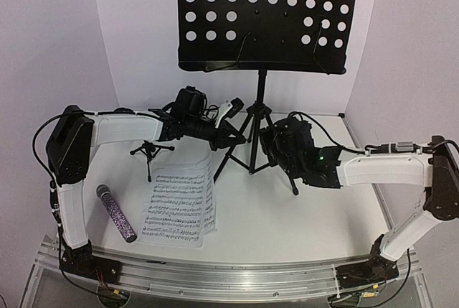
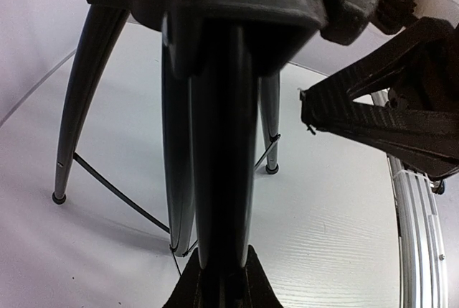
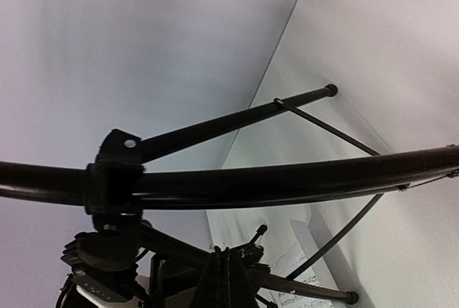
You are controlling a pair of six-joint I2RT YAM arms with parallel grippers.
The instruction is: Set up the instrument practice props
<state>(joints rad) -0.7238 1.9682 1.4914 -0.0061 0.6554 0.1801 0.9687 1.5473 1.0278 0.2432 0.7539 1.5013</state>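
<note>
White left arm, right arm, elbows-out at music stand.

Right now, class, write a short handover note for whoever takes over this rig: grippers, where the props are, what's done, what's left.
Left gripper: shut on a music stand leg.
Right gripper: at the legs, shut on nothing.
Done: it stands upright at the back, tray bare.
Sheet music and microphone lie flat on the table; mic stand stands empty.
To do: pages onto tray, microphone into mic stand.

One music stand, one small mic stand, one microphone and one pile of sheet-music pages.
</note>
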